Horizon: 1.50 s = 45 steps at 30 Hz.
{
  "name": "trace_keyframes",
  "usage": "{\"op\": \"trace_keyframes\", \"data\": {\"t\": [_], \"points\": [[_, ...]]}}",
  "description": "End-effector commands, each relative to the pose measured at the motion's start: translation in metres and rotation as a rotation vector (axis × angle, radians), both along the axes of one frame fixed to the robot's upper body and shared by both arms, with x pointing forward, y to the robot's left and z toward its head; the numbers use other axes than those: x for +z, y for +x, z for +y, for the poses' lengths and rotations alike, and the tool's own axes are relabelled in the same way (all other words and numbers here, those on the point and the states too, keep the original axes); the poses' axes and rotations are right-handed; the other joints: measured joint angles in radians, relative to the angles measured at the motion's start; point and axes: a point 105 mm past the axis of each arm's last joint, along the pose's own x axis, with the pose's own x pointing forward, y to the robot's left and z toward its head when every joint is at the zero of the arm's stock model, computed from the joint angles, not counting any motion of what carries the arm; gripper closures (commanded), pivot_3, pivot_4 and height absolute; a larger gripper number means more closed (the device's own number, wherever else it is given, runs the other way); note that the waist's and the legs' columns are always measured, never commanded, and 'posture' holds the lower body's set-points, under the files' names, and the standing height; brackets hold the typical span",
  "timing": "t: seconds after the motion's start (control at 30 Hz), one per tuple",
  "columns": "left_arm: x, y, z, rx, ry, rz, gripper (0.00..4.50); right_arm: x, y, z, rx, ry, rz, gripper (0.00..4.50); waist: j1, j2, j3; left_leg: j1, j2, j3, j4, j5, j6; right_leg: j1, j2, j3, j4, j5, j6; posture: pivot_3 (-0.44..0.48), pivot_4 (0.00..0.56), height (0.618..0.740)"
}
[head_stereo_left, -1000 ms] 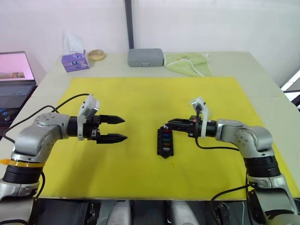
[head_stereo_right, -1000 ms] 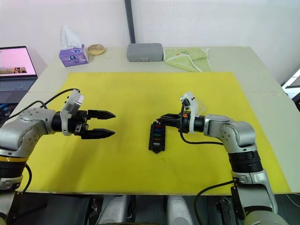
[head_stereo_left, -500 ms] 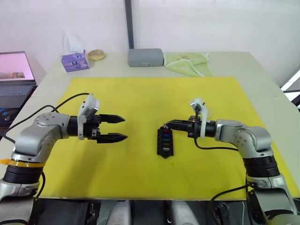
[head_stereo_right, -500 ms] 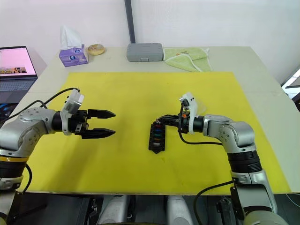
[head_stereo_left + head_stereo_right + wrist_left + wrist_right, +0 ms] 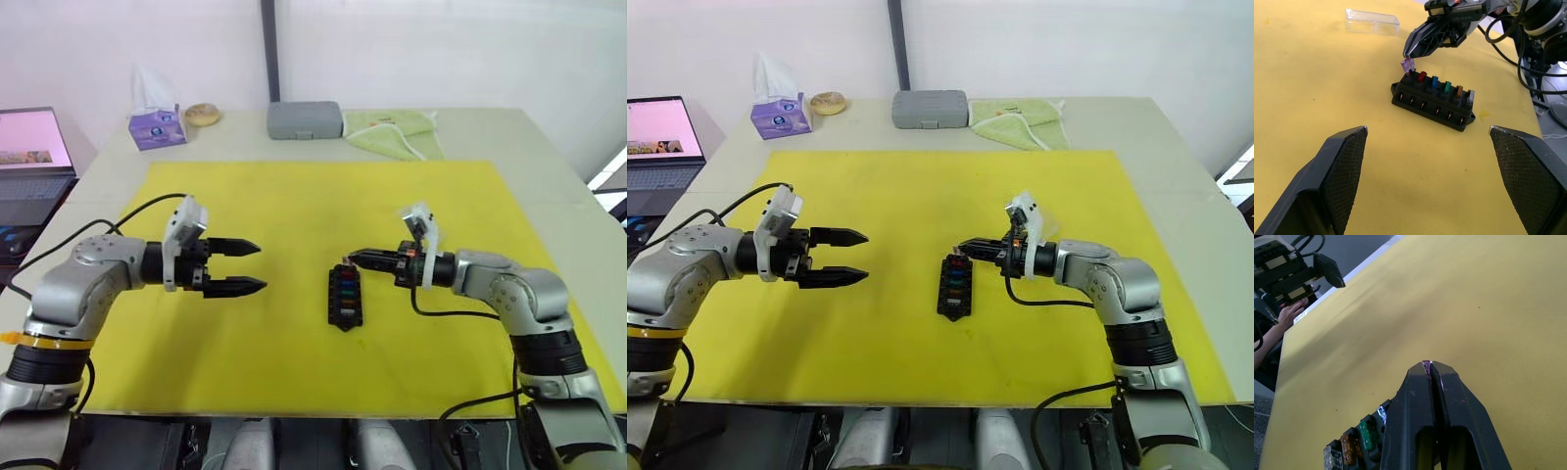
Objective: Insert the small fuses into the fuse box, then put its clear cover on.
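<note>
Pinching a purplish fuse (image 5: 1408,65), the right gripper (image 5: 1411,49) held it at the far end slot of the fuse box (image 5: 1433,100), fingers pressed together around it.

The black fuse box lay near the middle of a yellow mat (image 5: 294,206), with a row of small fuses (image 5: 1446,88) seated in it: red, blue, green, orange and a pale one at the near end. The purplish fuse stood at the slot beside the red one; whether it was fully seated could not be told. The left gripper (image 5: 246,267) hovered well apart to the box's left, its two black fingers spread wide and holding nothing. The clear cover (image 5: 1372,22) lay flat on the mat beyond the box in the left wrist view, apart from both grippers. A grey case (image 5: 305,119) and a green cloth (image 5: 394,130) sat on the table past the mat's far edge.
</note>
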Motion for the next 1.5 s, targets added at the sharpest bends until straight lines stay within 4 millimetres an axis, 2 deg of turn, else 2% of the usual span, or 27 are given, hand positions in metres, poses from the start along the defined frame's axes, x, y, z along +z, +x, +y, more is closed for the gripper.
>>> {"op": "trace_keyframes", "data": {"t": [0.03,0.6,0.77,1.0,1.13,1.5], "points": [[0.007,0.001,0.002,0.007,-0.007,-0.039,0.28,0.010,-0.006,0.003,0.049,-0.018,-0.103,4.45,0.000,0.000,0.000,0.000,0.000,0.000,0.000,0.000,0.000,0.000,0.000,0.000,0.000,0.000,0.000,0.000,0.150,0.740],[0.007,0.001,0.002,0.015,-0.009,-0.035,0.28,0.008,-0.007,0.009,0.107,-0.036,-0.263,4.45,0.001,0.000,0.000,0.000,0.000,0.000,0.000,0.000,0.000,0.000,0.000,0.000,0.000,0.000,0.000,0.000,0.150,0.740],[0.008,0.001,0.002,0.019,-0.010,-0.035,0.28,0.008,-0.011,0.008,0.168,-0.036,-0.411,4.45,0.001,0.000,0.000,0.000,0.000,0.000,0.000,0.000,0.000,0.000,0.000,0.000,0.000,0.000,0.000,0.000,0.150,0.740],[0.008,0.002,0.002,0.023,-0.007,-0.037,0.28,0.005,-0.003,0.004,0.170,-0.038,-0.534,4.45,0.000,0.000,0.000,0.000,0.000,0.000,0.000,0.000,0.000,0.000,0.000,0.000,0.000,0.000,0.000,0.000,0.150,0.740],[0.008,0.002,0.002,0.023,-0.008,-0.036,0.28,-0.001,-0.001,0.002,0.194,-0.059,-0.555,4.45,0.000,0.000,0.000,0.000,0.000,0.000,0.000,0.000,0.000,0.000,0.000,0.000,0.000,0.000,0.000,0.000,0.150,0.740],[0.008,0.002,0.002,0.030,-0.012,-0.036,0.28,-0.002,0.001,0.002,0.216,-0.048,-0.557,4.45,0.000,0.000,0.000,0.000,0.000,0.000,0.000,0.000,0.000,0.000,0.000,0.000,0.000,0.000,0.000,0.000,0.150,0.740]]}}
